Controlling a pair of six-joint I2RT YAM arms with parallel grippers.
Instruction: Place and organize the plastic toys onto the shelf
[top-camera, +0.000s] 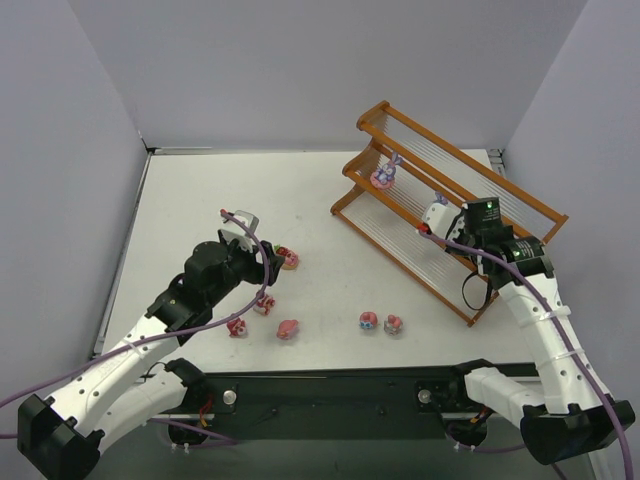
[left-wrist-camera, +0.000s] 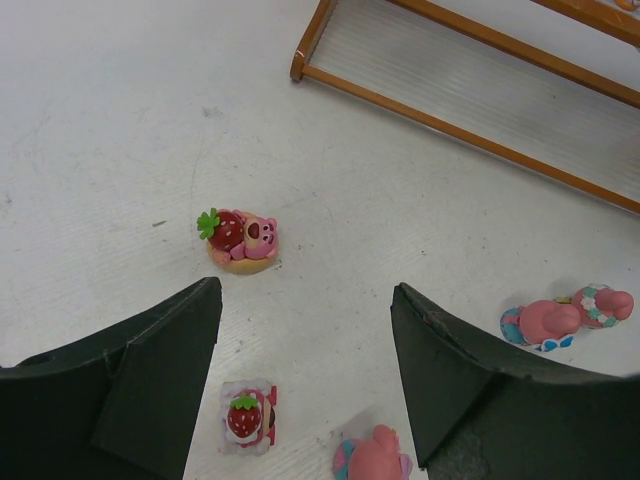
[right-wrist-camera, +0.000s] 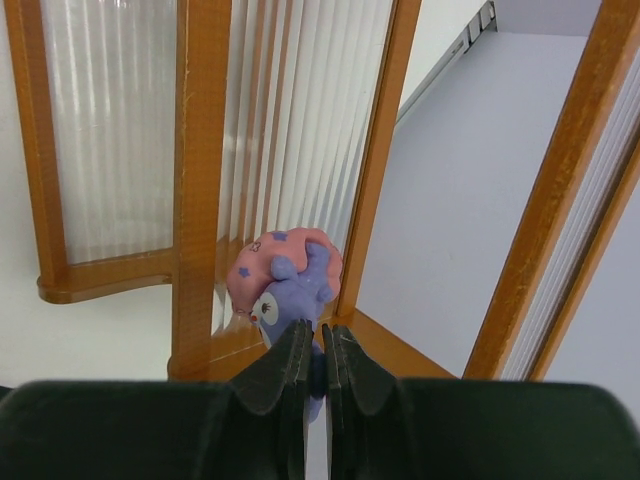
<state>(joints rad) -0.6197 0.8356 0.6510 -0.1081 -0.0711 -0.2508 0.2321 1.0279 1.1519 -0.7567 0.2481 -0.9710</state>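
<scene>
The orange-brown shelf (top-camera: 470, 165) stands at the back right, and its lowest rail shows in the left wrist view (left-wrist-camera: 470, 137). A purple bunny-eared toy (top-camera: 384, 173) sits on a tier. My right gripper (top-camera: 433, 217) is at the shelf front, shut (right-wrist-camera: 312, 338) on a blue-purple figurine with a pink base (right-wrist-camera: 290, 275), held over a shelf tier. My left gripper (top-camera: 264, 272) is open and empty (left-wrist-camera: 305, 292) above the table. A strawberry-bear toy (left-wrist-camera: 243, 240) lies ahead of it. A strawberry-cake toy (left-wrist-camera: 248, 417) and a pink figurine (left-wrist-camera: 377, 458) lie below its fingers.
More toys lie on the table: two pink ones (top-camera: 368, 320) (top-camera: 393, 324) in the middle front, one (top-camera: 288, 328) nearer the left arm, one (top-camera: 237, 327) beside that arm. Grey walls close in the left, back and right.
</scene>
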